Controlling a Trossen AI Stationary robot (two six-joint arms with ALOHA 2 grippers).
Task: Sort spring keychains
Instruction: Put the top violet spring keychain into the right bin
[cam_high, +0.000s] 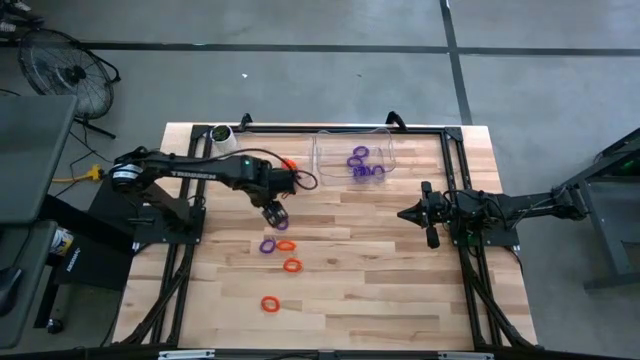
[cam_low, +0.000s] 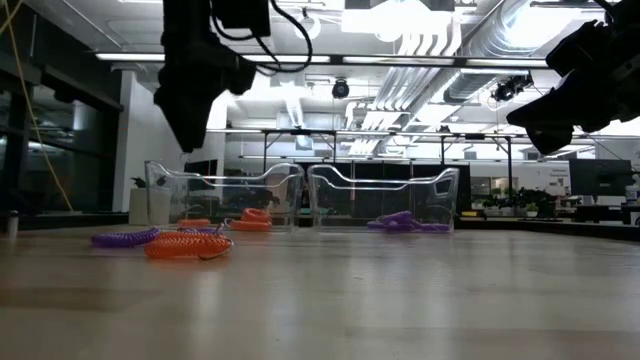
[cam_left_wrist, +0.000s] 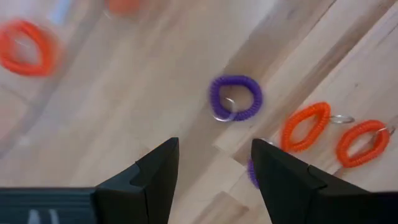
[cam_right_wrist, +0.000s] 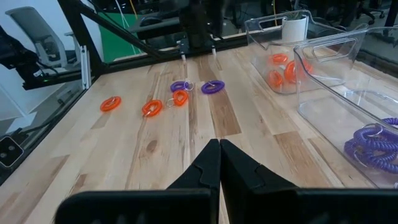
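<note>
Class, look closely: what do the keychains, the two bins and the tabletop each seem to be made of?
Spring keychains: likely flexible plastic coil, glossy, with a small metal ring showing. Bins: clear hard plastic; the room shows through the walls. Tabletop: wood planks, pale with visible grain and seams, smooth finish.

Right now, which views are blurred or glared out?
Left wrist view: the orange keychain at the edge is smeared, the purple one sharp. Low view: ceiling lights glare, arms mere silhouettes. High and right wrist views: clear.

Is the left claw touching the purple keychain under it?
Apart. In the left wrist view the open left claw hangs above the table, with bare wood between its fingers and the purple keychain.
</note>
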